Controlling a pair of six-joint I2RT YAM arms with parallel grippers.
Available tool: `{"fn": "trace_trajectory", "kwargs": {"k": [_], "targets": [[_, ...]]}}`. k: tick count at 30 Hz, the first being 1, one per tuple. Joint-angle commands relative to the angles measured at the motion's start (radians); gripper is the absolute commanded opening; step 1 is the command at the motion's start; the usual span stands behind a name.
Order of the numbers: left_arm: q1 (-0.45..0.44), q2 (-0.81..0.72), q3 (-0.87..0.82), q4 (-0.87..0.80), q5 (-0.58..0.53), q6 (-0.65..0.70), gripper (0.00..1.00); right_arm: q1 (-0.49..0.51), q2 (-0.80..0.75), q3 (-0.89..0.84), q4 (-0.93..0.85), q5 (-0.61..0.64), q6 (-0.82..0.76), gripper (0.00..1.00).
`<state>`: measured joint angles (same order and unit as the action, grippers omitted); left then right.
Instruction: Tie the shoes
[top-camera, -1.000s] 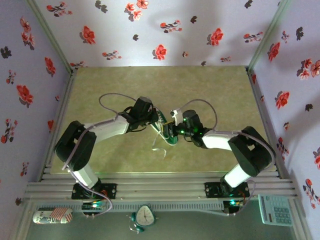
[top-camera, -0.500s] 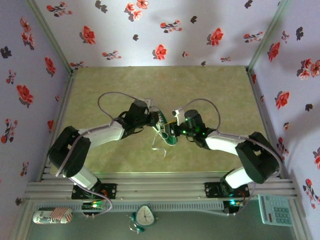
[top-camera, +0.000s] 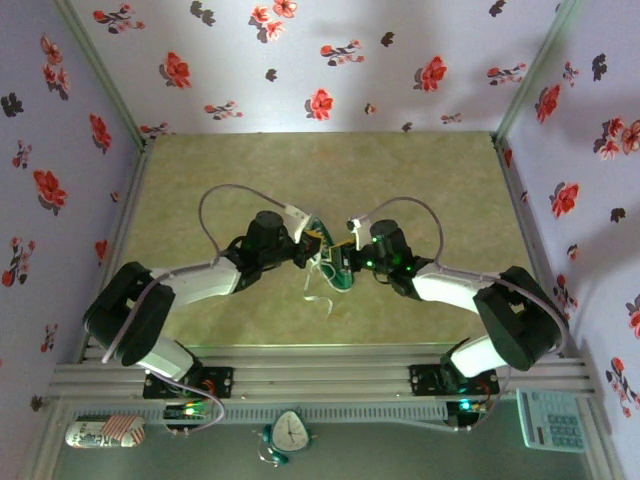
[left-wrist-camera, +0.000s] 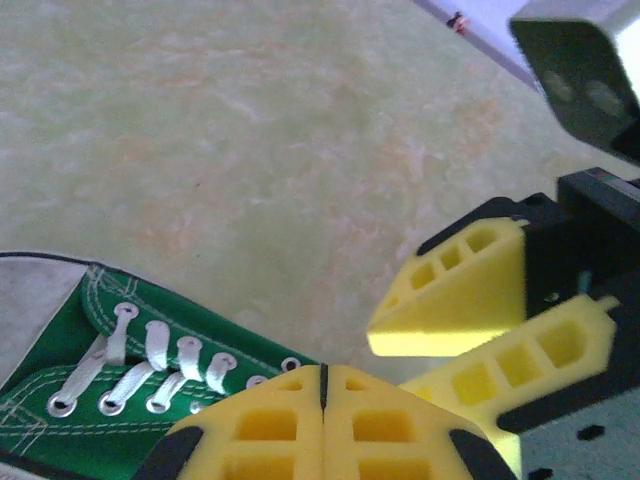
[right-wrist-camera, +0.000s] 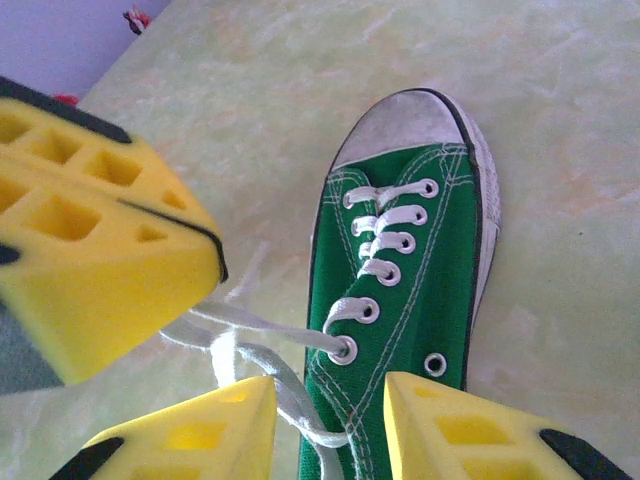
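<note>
The shoe, green canvas with a white toe cap, lies mid-table, toe pointing away in the right wrist view. Its white lace runs slack from the upper eyelet beneath my left gripper, which is shut just left of the shoe. My right gripper stands open over the shoe's ankle end, one finger on each side, with a slack lace strand between. The two grippers nearly touch. A loose lace end trails toward the near edge.
Flowered walls close the table on three sides. Past the rail at the near edge lie a can, a small clock and a calculator. Bare green mat lies beyond the shoe.
My left arm has drawn back toward the near left, raising its gripper while staying shut. The right gripper's jaws have spread a little; the arm itself has barely shifted.
</note>
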<state>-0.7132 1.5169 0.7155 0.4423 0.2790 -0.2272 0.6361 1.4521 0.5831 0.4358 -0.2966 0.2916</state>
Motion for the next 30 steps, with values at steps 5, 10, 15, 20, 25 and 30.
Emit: {"fn": "trace_trajectory", "kwargs": {"k": [5,10,15,20,25,30], "targets": [[0.024,0.001,-0.042,0.197,0.073,-0.041,0.00,-0.044,0.024,-0.036,0.187,-0.098,0.084,0.37],[0.044,0.027,-0.054,0.239,0.070,-0.126,0.00,-0.046,0.014,-0.021,0.122,-0.102,0.046,0.36],[0.044,0.066,-0.057,0.254,0.079,-0.178,0.00,-0.014,-0.031,-0.027,0.027,-0.051,-0.003,0.35],[0.043,0.089,-0.084,0.286,0.079,-0.218,0.00,-0.010,-0.021,-0.046,0.051,-0.040,0.003,0.36],[0.033,0.083,-0.109,0.271,0.080,-0.235,0.00,-0.011,-0.027,-0.050,0.058,-0.016,0.015,0.35],[0.002,0.070,-0.113,0.206,0.071,-0.221,0.00,-0.013,-0.052,-0.059,0.030,0.005,0.001,0.35]]}}
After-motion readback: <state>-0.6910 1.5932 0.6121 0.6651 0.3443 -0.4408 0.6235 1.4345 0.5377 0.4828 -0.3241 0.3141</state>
